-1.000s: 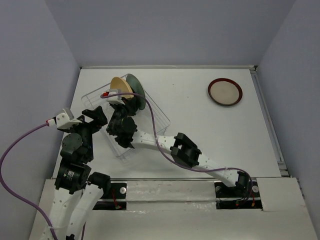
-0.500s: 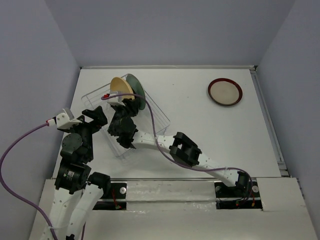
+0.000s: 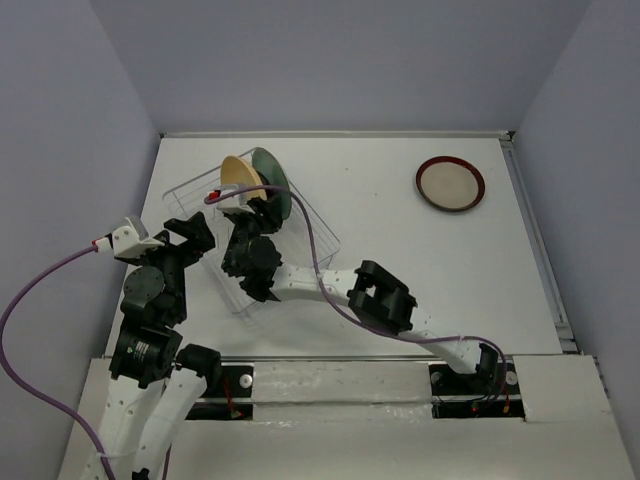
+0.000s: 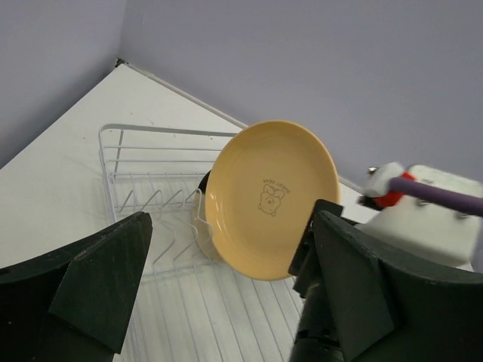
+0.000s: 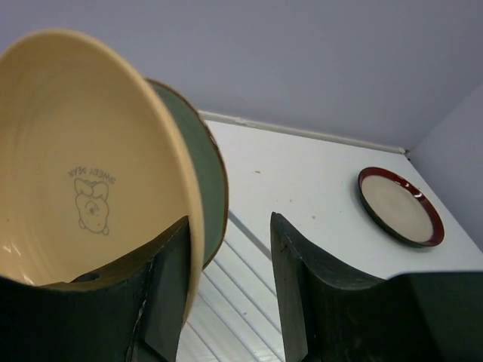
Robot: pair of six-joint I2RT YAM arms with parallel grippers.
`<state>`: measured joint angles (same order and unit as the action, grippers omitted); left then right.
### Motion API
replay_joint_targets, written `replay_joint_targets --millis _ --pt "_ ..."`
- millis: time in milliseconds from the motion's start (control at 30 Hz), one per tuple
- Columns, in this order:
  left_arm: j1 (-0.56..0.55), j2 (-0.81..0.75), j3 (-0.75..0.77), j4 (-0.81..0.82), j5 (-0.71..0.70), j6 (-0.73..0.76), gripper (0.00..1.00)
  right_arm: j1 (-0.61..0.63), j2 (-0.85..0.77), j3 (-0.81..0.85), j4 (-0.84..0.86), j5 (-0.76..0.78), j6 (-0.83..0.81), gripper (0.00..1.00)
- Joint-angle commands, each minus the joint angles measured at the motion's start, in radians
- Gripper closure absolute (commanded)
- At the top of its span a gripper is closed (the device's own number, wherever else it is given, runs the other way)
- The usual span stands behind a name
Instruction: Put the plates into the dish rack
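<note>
The white wire dish rack (image 3: 318, 238) sits at the table's left. Two plates stand on edge in its far end: a plain orange-yellow plate (image 3: 238, 170) with a small bear print and a green plate (image 3: 274, 180) right behind it. My right gripper (image 3: 262, 208) is open at their near edge. In the right wrist view (image 5: 230, 290) its left finger lies against the yellow plate (image 5: 75, 173), with the green plate (image 5: 202, 170) just beyond. The red-rimmed beige plate (image 3: 450, 184) lies flat at the far right. My left gripper (image 3: 195, 236) is open and empty beside the rack. No other plates are in view.
The left wrist view shows the yellow plate (image 4: 272, 200) upright among the rack's wire prongs (image 4: 121, 160), with my left gripper (image 4: 230, 290) spread wide below it. The right arm stretches across the rack's near corner. A raised rail runs along the table's right edge (image 3: 530, 230).
The right arm's elbow has shifted a little to the right and the right gripper has edged slightly along the plates. The plates, rack and left arm have not moved.
</note>
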<state>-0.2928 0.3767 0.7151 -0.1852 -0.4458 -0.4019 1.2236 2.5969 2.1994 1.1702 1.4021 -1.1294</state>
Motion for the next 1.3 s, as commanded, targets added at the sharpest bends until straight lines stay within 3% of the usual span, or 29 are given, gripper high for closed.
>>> replay_joint_targets --millis 0,67,200,233,267,333,367,433,567,667,700,733,833,1000,1267 --pt "0.006 0.008 0.032 0.035 -0.005 -0.003 0.01 0.025 -0.204 -0.108 0.135 -0.035 0.077 0.5" --pt "0.009 0.016 0.032 0.035 0.007 -0.006 0.01 0.036 -0.277 -0.191 0.076 -0.057 0.16 0.44" --pt "0.021 0.033 0.029 0.039 0.033 -0.011 0.01 0.047 -0.424 -0.328 -0.244 -0.147 0.487 0.42" --pt "0.026 0.039 0.029 0.039 0.042 -0.012 0.01 0.047 -0.466 -0.351 -0.564 -0.197 0.614 0.41" --pt "0.029 0.054 0.029 0.039 0.064 -0.014 0.01 0.047 -0.569 -0.39 -0.771 -0.383 0.972 0.4" --pt "0.034 0.071 0.029 0.039 0.09 -0.015 0.01 -0.004 -0.683 -0.481 -0.988 -0.609 1.266 0.39" --pt "0.041 0.091 0.03 0.041 0.107 -0.018 0.01 -0.027 -0.734 -0.538 -1.009 -0.685 1.39 0.39" --pt "0.047 0.111 0.03 0.041 0.151 -0.023 0.01 -0.059 -0.833 -0.64 -1.027 -0.768 1.409 0.39" --pt "0.049 0.146 0.044 0.038 0.269 -0.017 0.01 -0.068 -0.911 -0.678 -1.159 -0.85 1.329 0.34" --pt "0.049 0.214 0.072 -0.002 0.35 -0.009 0.01 -0.093 -1.015 -0.788 -1.257 -1.115 1.324 0.34" --pt "0.049 0.229 0.073 -0.01 0.381 -0.009 0.01 -0.107 -1.047 -0.828 -1.265 -1.117 1.324 0.34" --pt "0.049 0.258 0.073 -0.016 0.413 -0.006 0.01 -0.14 -1.102 -0.898 -1.277 -1.278 1.324 0.34" --pt "0.049 0.284 0.052 -0.023 0.506 -0.009 0.01 -0.191 -1.153 -0.972 -1.291 -1.445 1.318 0.36" --pt "0.049 0.266 0.04 -0.082 0.4 -0.008 0.01 -0.219 -1.068 -0.96 -1.31 -1.52 1.29 0.47" --pt "0.049 0.269 0.037 -0.108 0.392 0.008 0.01 -0.343 -0.839 -0.817 -1.333 -1.537 1.366 0.48"
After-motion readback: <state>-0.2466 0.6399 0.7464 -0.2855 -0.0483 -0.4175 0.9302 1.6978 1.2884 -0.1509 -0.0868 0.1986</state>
